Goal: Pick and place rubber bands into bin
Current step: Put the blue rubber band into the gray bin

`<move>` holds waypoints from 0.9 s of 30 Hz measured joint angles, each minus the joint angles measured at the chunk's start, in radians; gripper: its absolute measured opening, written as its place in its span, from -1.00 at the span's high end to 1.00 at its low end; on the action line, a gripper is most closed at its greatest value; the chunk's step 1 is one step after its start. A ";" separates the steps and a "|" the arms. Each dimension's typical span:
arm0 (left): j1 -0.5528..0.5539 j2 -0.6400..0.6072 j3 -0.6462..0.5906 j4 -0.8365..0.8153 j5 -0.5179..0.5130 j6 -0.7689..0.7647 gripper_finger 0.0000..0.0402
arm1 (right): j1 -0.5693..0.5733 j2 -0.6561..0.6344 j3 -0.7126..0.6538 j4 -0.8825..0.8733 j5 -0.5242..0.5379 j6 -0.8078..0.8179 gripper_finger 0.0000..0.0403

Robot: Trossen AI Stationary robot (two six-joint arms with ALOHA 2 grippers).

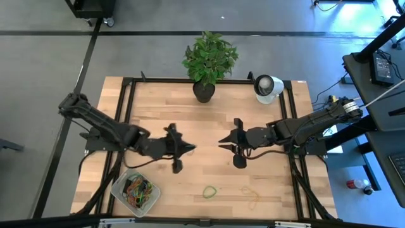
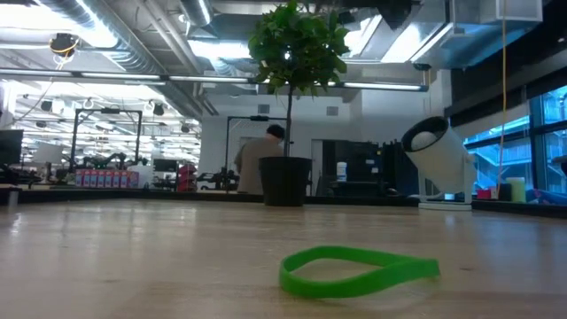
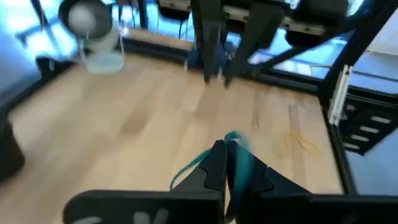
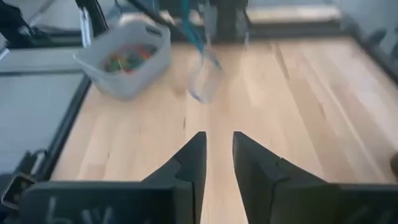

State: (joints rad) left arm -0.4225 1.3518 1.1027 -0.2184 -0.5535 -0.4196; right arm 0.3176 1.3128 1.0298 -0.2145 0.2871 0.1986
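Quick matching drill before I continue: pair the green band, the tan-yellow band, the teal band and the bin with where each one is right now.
Things:
1. green rubber band
2. tan-yellow rubber band
3. teal rubber band
4. bin

Places:
A. table corner on the left arm's side, holding many bands
B. pinched in the jaws of the left gripper, above the table
C. loose on the wood, between bin and tan-yellow band
D. loose on the wood, on the right arm's side of the green band

Pairs: 1-C, 2-D, 3-B, 4-A. The right gripper is moving, open, mid-table.
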 joint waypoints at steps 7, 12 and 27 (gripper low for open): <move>-0.194 -0.080 0.000 -0.287 -0.023 -0.419 0.99 | 0.000 0.000 -0.003 -0.141 0.000 0.089 0.66; -0.359 -0.106 0.000 -0.433 0.085 -0.736 0.99 | 0.000 0.000 -0.004 -0.157 0.000 0.096 0.69; -0.701 -0.060 0.000 -0.868 0.290 -1.520 0.99 | -0.001 0.000 -0.005 -0.140 0.043 0.108 0.70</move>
State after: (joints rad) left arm -1.1236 1.2916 1.1027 -1.0860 -0.2631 -1.9400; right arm 0.3164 1.3128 1.0245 -0.3543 0.3305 0.3064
